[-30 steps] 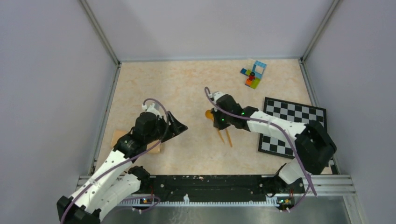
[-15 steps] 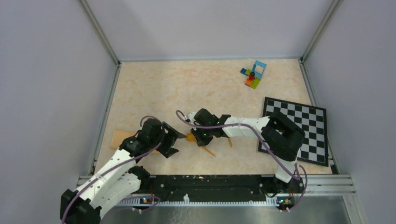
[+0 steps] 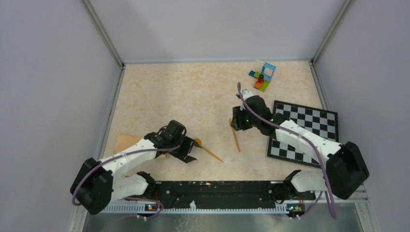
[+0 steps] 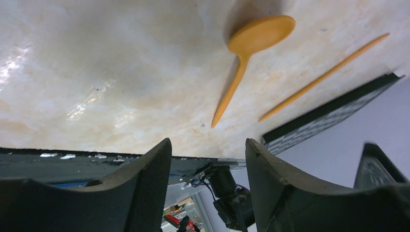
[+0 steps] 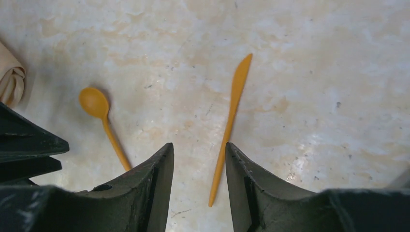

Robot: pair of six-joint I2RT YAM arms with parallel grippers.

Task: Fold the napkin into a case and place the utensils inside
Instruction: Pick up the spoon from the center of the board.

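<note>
The orange spoon lies loose on the table, its bowl just beyond my left gripper. That gripper is open and holds nothing. The orange knife lies to the right of the spoon, also seen as the knife in the right wrist view. My right gripper hovers over the knife's far end, open and empty, with the spoon off to its left. The peach-tan napkin lies at the left, mostly hidden under my left arm; one edge of the napkin shows.
A black-and-white checkered board lies at the right under my right arm. A cluster of multicoloured toy bricks sits at the back right. The black rail runs along the near edge, close to my left gripper.
My right gripper carried the spoon leftward toward my left arm, let it go, opened, and pulled back to the right. My left gripper swung down toward the near edge and narrowed somewhat.
</note>
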